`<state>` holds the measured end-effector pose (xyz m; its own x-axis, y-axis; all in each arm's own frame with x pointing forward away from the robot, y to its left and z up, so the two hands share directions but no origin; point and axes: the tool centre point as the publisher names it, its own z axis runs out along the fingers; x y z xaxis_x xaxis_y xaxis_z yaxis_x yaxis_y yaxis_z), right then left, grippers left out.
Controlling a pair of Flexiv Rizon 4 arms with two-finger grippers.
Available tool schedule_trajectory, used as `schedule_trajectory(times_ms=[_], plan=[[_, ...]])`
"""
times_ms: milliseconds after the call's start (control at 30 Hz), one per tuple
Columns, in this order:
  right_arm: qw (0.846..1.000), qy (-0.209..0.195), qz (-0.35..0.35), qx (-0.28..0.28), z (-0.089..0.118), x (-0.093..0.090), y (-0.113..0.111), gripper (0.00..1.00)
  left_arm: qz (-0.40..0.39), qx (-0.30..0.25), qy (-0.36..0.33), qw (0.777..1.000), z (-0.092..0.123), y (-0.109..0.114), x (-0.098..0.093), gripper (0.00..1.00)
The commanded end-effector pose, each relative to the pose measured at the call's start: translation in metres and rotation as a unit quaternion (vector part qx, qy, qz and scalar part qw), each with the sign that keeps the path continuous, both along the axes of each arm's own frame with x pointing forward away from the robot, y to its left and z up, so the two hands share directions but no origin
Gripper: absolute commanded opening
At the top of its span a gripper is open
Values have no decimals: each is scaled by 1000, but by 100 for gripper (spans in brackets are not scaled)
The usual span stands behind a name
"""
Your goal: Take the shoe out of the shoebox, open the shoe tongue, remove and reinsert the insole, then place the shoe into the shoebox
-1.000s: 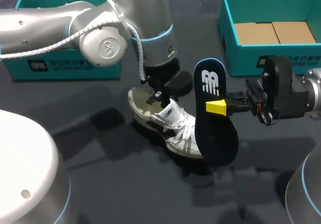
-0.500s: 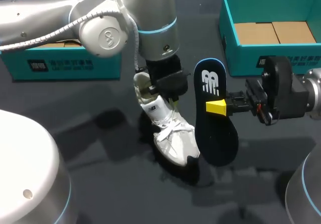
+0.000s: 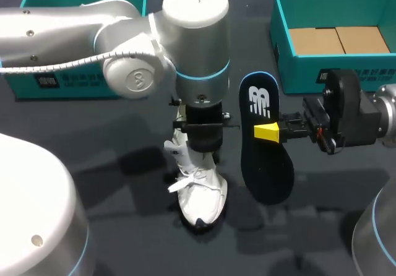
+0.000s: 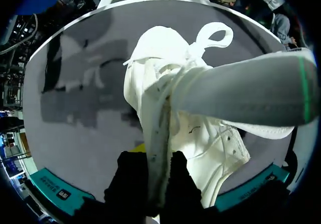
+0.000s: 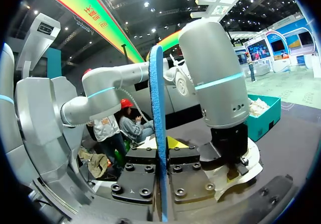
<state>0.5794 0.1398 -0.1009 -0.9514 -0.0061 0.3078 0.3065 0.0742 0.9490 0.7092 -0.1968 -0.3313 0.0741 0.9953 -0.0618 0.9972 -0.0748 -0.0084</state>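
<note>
Shoe (image 3: 198, 186), item one: place and make?
– White trainer, mesh with smooth panels, white laces (image 3: 185, 180) in loose loops. It is mid-table, in front of the two boxes, toe toward the near edge, opening under my left gripper (image 3: 204, 137). I cannot tell whether the sole lies flat.

Hold on it?
– My left gripper pinches a thin edge of the upper at the side of the opening, a finger on each side, the gap no wider than that edge.

Item two?
– Insole (image 3: 269, 177): flat, foot-shaped, dark face, pale blue rim, white print near the heel. It is held in the air just beside the shoe, apart from it. My right gripper (image 3: 272, 132) is closed on its middle from both faces.

Surroundings?
– Table (image 3: 124, 164): dark, matt, with soft shadows. Teal shoebox (image 3: 297, 72) at the far right, open, brown cardboard (image 3: 337, 39) on its floor. A second teal box (image 3: 80, 84) is at the far left, partly behind my left arm.

Differences between views?
– The right wrist view shows the insole edge-on, a thin rough blue strip. The left wrist view shows stitching and a lace loop close up. Only the head view shows inside the shoebox.
</note>
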Motion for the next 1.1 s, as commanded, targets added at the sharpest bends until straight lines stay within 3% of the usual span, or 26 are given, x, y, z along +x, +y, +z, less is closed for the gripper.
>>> schedule_trajectory(times_ms=[33, 1067, 1100], plan=[[1000, 0, -1, 0, -1, 0, 1, 0, -22, 8, 9, 1000, -7, -4, 1, 0], [1000, 0, -1, 0, -1, 0, 1, 0, 47, 72, 53, 995, -57, -18, 9, 0], [1000, 0, -1, 0, -1, 0, 1, 0, 52, 73, 53, 995, -57, -18, 9, 16]])
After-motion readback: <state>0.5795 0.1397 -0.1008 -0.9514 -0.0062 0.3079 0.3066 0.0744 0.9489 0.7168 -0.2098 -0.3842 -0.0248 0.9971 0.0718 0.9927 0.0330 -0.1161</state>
